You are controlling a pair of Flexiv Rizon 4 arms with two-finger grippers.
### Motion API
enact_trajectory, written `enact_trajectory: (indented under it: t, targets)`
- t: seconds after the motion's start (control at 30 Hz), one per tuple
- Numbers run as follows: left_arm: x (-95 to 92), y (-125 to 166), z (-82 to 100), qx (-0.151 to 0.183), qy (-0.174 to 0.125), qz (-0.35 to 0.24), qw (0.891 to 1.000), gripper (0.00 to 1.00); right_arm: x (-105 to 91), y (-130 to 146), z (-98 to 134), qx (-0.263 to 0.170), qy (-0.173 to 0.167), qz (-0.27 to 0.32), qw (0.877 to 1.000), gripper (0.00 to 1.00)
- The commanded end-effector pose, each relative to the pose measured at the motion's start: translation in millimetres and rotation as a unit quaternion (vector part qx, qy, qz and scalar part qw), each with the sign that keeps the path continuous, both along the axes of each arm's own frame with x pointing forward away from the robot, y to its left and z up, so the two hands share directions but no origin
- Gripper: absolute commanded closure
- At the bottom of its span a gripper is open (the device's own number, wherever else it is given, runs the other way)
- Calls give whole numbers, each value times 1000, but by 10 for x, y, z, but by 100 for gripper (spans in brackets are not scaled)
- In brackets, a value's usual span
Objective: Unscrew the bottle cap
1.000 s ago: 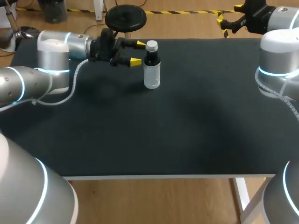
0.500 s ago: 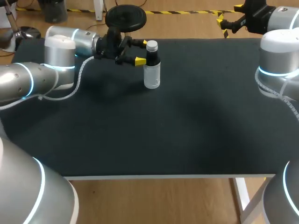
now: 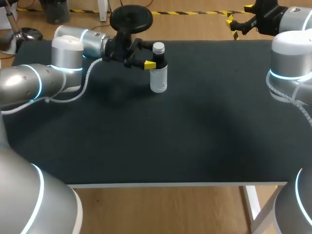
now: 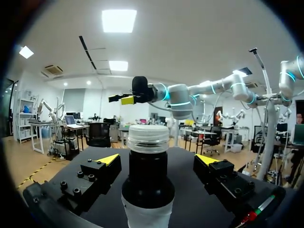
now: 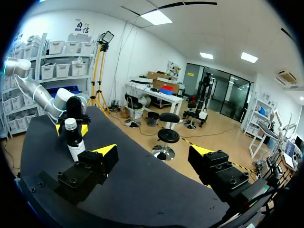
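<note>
Your head view sits high behind the robot and looks down over the whole tabletop [image 3: 195, 146] from fairly far. Your left wrist view is right up close, level with the bottle [image 4: 147, 180] in its middle, and faces across to the right claw [image 4: 121, 99]. Your right wrist view looks back from the tabletop's far corner, distant. All three share the bottle. The right wrist view also catches the left claw [image 5: 71, 128].

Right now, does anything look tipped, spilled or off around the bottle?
Nothing stands out. The bottle stands upright on the table, cap on, between the open fingers of the left pincer; no spill shows.
</note>
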State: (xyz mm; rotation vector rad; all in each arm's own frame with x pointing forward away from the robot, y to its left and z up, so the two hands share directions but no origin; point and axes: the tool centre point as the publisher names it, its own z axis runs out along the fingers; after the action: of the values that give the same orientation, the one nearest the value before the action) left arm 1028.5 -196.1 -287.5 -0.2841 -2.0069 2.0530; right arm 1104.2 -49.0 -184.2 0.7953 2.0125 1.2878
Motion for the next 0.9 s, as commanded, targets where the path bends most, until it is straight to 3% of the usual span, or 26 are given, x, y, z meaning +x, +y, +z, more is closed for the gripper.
enact_trajectory:
  t: [0.03,0.7,0.77,0.83,0.9]
  targets:
    - [52,-50,-27,-2,0,-36,999,0,2,-4,-1,0,0,0,1000,0]
    - [36,-89,10,1,-7,-45,999,0,2,-4,-1,0,0,0,1000,0]
    - [36,-90,10,2,-7,-45,999,9,2,-4,-1,0,0,0,1000,0]
    - [35,-91,10,3,-7,-45,999,7,2,-4,-1,0,0,0,1000,0]
    - [34,-91,10,3,-7,-45,999,17,2,-4,-1,0,0,0,1000,0]
